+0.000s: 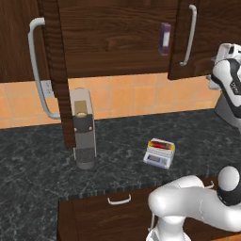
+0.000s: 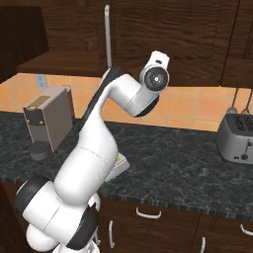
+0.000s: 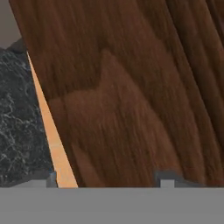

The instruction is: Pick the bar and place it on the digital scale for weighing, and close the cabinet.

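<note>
Bar [image 1: 160, 145] is lying on the digital scale [image 1: 159, 153], approx 4 o'clock of the coffee machine [image 1: 83, 128] on the table [image 1: 122, 136]; weighing step judged done. Cabinet [image 1: 117, 37] door [image 1: 59, 70] is standing open edge-on, long grey bar handle [image 1: 36, 66].

Jaws: can't tell whether apart or together; hand cam is facing dark wood grain close up.

Risks:
- hand skidding off the smooth door face, leaving it ajar
- arm sweep clipping the scale; the light, flat, slick-wrapped bar sliding off

Table: dark speckled stone.

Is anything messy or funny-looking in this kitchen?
Yes: the cabinet is wide open. Its left door sticks out over the counter in front of the coffee machine, and the right door is open too. The bar sits neatly on the digital scale.
</note>
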### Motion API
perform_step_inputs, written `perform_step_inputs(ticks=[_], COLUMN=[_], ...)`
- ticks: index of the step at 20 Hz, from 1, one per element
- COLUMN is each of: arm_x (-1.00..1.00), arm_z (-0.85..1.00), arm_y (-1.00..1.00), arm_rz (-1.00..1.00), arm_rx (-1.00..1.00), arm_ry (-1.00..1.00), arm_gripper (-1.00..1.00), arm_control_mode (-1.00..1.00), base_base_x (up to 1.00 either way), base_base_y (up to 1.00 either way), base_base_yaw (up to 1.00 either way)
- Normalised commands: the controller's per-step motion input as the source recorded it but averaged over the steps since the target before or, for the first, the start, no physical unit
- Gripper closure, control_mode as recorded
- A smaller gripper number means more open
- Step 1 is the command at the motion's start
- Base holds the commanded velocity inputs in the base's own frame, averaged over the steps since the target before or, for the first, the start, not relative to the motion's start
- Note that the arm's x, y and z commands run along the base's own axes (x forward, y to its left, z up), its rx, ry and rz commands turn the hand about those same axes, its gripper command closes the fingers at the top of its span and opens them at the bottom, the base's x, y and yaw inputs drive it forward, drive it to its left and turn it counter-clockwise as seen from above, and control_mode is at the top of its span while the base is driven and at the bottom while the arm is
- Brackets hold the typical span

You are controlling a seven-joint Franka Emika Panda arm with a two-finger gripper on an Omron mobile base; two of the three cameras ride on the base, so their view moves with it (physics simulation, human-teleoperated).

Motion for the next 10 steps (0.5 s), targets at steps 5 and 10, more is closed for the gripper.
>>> perform_step_inputs(ticks=[5,10], arm_x=[0.69,0.53], arm_z=[-0.12,-0.33], arm_y=[-0.19,-0.24], arm_rz=[-0.02,0.00], arm_rx=[0.00,0.00], arm_ry=[0.14,-0.04], arm_gripper=[-1.00,-1.00], arm_control_mode=[-1.00,-1.00], base_base_x=[0.00,0.00], base_base_y=[0.00,0.00], base_base_yaw=[0.00,0.00])
